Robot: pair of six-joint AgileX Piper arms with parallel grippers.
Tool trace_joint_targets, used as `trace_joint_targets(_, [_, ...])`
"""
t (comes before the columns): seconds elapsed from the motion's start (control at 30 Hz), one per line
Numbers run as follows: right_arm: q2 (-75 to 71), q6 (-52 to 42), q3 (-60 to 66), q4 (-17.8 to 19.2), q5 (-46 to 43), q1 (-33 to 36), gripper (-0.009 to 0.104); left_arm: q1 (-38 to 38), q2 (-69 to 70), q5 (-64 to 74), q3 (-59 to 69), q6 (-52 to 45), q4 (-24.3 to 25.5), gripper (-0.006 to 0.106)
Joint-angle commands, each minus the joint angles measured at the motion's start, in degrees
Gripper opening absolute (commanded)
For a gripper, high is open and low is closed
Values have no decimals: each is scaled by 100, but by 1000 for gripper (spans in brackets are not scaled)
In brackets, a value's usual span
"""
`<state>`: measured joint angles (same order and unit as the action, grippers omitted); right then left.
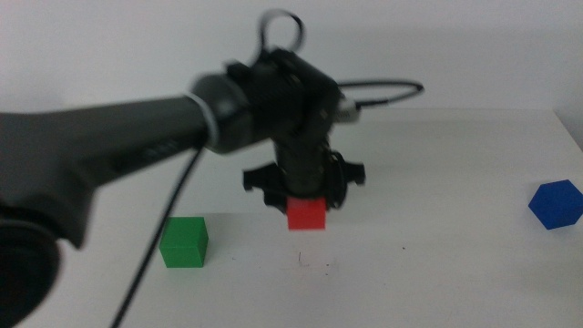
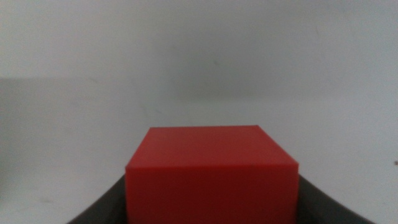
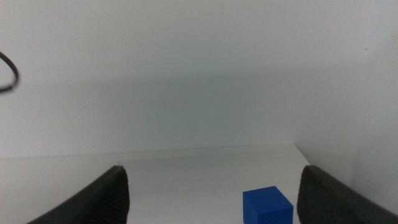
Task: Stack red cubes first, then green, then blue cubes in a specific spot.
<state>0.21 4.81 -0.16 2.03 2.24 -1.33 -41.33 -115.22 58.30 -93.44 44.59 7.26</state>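
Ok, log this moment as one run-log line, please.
left gripper: shut on red cube, above table | right gripper: open, waiting near blue cube | green cube: on table, untouched

The middle view looks forward and down over the table (image 1: 437, 273) from some way off. The left wrist view sits very close behind the red cube (image 2: 211, 174), also in the middle view. The right wrist view looks low across the table, sharing the blue cube (image 3: 267, 205)
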Motion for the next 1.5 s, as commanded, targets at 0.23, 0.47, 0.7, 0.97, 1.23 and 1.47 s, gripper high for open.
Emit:
trace_joint_targets(0.23, [-21, -12, 16, 14, -61, -42, 93, -108, -523, -441, 14, 176, -102, -2])
trace_joint_targets(0.47, [-21, -12, 16, 14, -61, -42, 93, -108, -742, -509, 14, 178, -190, -2])
trace_joint_targets(0.7, [-21, -12, 16, 14, -61, -42, 93, -108, -812, -478, 14, 12, -272, 34])
trace_joint_targets(0.97, [-21, -12, 16, 14, -61, -42, 93, 12, -15, -23, 14, -824, -158, 94])
trace_joint_targets(1.23, [-21, -12, 16, 14, -61, -42, 93, 633, 1190, 1166, 498, -1211, 1034, 94])
trace_joint_targets(1.47, [-21, -12, 16, 14, -61, -42, 93, 1686, 1973, 112, 2212, -1934, -142, 94])
